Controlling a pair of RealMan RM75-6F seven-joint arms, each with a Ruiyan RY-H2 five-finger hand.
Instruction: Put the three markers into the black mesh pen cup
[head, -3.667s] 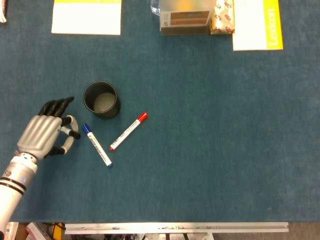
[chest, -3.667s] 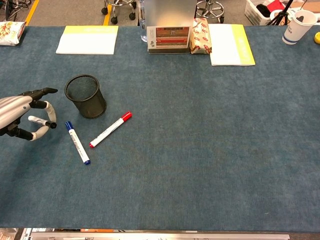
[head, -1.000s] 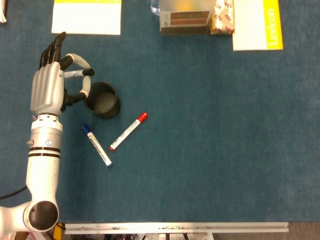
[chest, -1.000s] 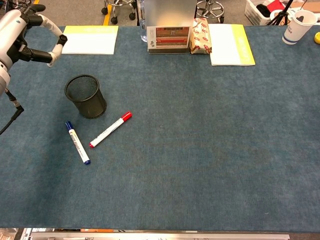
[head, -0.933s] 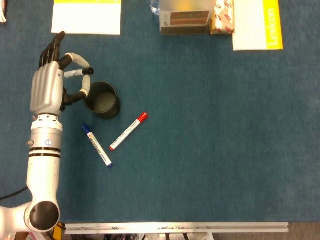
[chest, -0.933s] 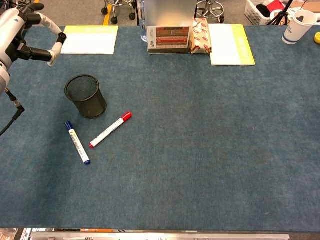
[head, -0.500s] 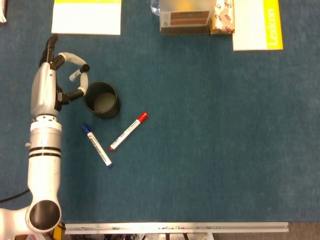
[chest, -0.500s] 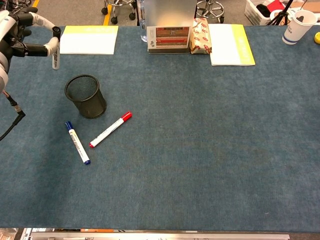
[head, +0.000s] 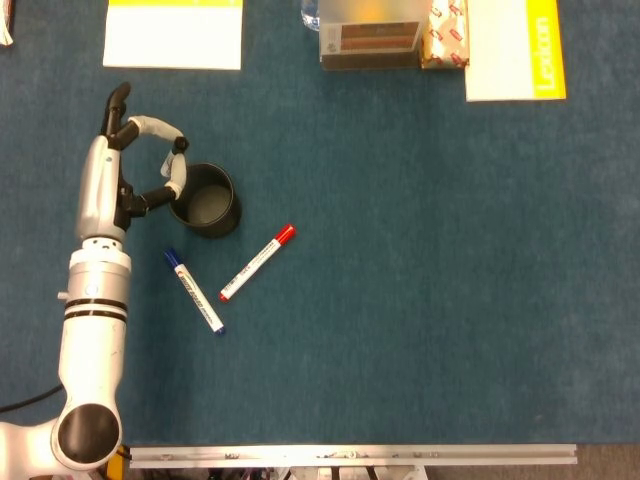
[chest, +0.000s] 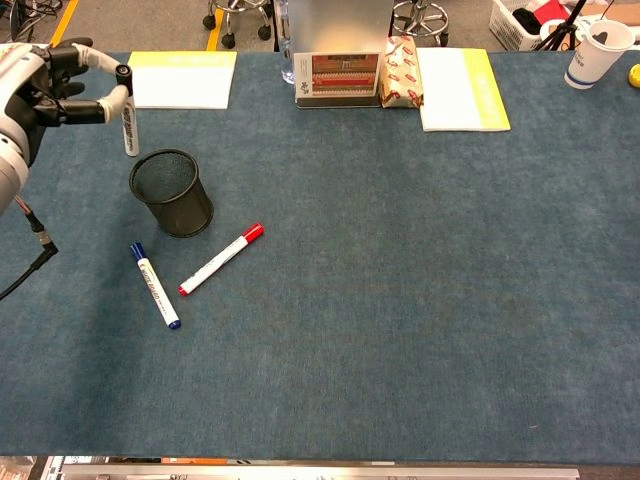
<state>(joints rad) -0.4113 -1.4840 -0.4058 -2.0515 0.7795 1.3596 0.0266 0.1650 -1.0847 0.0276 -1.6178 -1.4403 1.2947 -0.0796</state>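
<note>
My left hand (chest: 45, 85) (head: 125, 165) is raised just left of the black mesh pen cup (chest: 172, 192) (head: 203, 200). It pinches a black-capped white marker (chest: 128, 127) between thumb and a finger, hanging upright with its tip a little above and left of the cup's rim. On the blue table, a blue-capped marker (chest: 154, 285) (head: 194, 291) and a red-capped marker (chest: 220, 258) (head: 257, 262) lie just in front of the cup, a small gap between them. The cup looks empty in the head view. My right hand shows in neither view.
A yellow-edged white pad (chest: 178, 79) lies at the back left. A box (chest: 340, 72), a snack pack (chest: 402, 70) and a yellow-edged booklet (chest: 462, 88) line the back edge. A paper cup (chest: 598, 50) stands far right.
My left hand lifted the black marker off the table, rose to the cup's left, turned the marker upright and shifted right towards the cup. The blue and red markers have not moved.
</note>
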